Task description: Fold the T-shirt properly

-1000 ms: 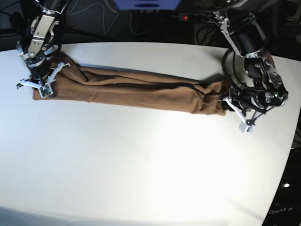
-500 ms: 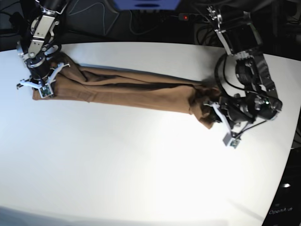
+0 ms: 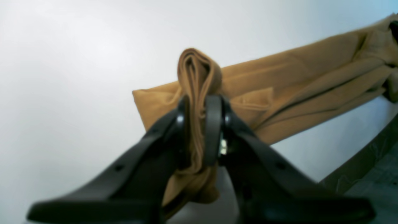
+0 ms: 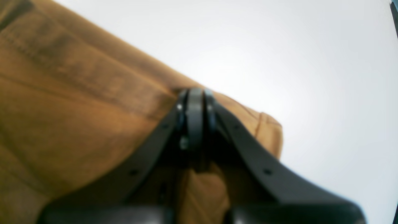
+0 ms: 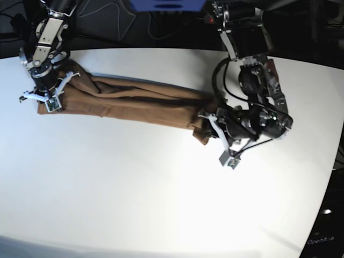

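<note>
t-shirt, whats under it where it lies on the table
Only the white table shows around the tan T-shirt, which lies in a long folded strip. Nothing pokes out at its edges, but the cloth hides whatever is beneath. Each end is pinched by a hand: left hand, right hand.

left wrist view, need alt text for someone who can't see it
The left gripper is shut on a bunched fold of the tan-brown T-shirt, with fabric bulging out above the black fingers. The rest of the shirt stretches in a long folded band toward the upper right across the white table.
</note>
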`<control>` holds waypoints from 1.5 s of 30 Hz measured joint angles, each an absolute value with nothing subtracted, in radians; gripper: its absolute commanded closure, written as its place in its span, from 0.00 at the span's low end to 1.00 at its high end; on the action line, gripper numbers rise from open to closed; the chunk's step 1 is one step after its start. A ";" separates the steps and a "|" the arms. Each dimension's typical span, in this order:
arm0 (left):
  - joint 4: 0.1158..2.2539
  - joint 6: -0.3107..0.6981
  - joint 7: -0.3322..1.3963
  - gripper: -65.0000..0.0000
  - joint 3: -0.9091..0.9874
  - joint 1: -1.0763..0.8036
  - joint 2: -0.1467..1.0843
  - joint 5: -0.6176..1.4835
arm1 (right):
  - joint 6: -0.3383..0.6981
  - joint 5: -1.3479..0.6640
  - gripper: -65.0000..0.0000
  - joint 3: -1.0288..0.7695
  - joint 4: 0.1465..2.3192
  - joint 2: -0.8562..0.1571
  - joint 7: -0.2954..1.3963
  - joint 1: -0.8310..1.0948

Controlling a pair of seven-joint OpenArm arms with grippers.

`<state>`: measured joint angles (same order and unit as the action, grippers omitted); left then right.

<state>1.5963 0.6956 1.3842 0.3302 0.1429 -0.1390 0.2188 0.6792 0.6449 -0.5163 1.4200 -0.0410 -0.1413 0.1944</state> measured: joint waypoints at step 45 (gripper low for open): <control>1.600 0.594 1.263 0.94 0.035 0.134 -0.152 0.636 | 0.665 0.654 0.99 -0.477 1.422 -0.041 -0.133 0.195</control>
